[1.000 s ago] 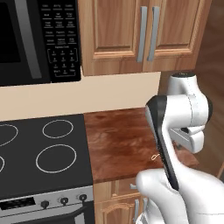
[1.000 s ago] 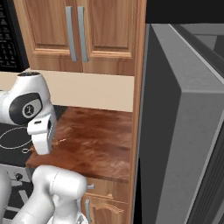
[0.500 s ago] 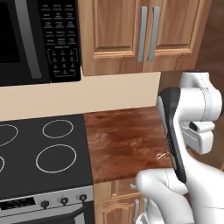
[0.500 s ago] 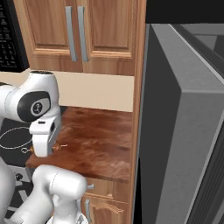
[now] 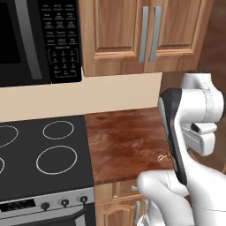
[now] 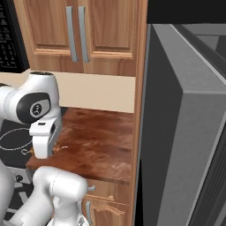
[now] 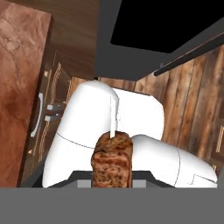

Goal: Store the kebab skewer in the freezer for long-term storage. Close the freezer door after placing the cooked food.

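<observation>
- Kebab skewer (image 7: 112,159): clamped in my pincer (image 7: 112,175), meat chunk between the tips, white stick pointing away; carried off the tabletop's (image 5: 126,141) right front corner.
- Freezer door (image 6: 185,145): stands open to my right.
- Step in hand: carrying the food toward the freezer, I judge.
- Next move: swing right into the compartment, release, then push the door shut.
</observation>
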Robot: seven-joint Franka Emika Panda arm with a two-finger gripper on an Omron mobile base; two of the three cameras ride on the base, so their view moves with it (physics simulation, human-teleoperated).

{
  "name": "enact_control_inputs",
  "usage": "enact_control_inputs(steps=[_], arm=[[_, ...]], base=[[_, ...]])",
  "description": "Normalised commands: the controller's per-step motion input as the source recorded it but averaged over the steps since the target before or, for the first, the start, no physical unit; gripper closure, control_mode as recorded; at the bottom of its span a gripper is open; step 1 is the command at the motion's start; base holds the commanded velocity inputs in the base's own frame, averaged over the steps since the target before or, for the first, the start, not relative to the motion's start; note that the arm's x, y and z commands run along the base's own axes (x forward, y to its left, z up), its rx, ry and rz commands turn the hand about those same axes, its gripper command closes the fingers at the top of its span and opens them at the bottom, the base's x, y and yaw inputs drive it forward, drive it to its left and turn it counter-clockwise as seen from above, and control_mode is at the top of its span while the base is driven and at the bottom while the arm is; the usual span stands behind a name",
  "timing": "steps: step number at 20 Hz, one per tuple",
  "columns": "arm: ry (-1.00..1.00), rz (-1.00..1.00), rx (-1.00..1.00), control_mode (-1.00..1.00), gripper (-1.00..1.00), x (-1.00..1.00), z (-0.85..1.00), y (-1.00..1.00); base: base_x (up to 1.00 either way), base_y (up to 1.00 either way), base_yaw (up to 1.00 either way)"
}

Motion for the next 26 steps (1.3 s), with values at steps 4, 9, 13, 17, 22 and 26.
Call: enact_control_inputs(steps=[4, 9, 13, 17, 22, 26], arm=[[0.0, 0.0, 0.0, 1.0, 1.0, -0.07, 0.0, 0.0], [0.0, 0.0, 0.0, 1.0, 1.0, 0.0, 0.0, 0.0], [0.0, 0.0, 0.0, 1.0, 1.0, 0.0, 0.0, 0.0], [0.0, 0.0, 0.0, 1.0, 1.0, 0.0, 0.0, 0.0], [0.0, 0.0, 0.0, 1.0, 1.0, 0.0, 0.0, 0.0], [0.0, 0.0, 0.0, 1.0, 1.0, 0.0, 0.0, 0.0]], base=[[-0.43, 0.0, 0.0], [-0.88, 0.0, -0.01], [-0.84, 0.0, -0.03], [-0.75, 0.0, -0.07], [-0.79, 0.0, -0.08], [-0.82, 0.0, -0.09]])
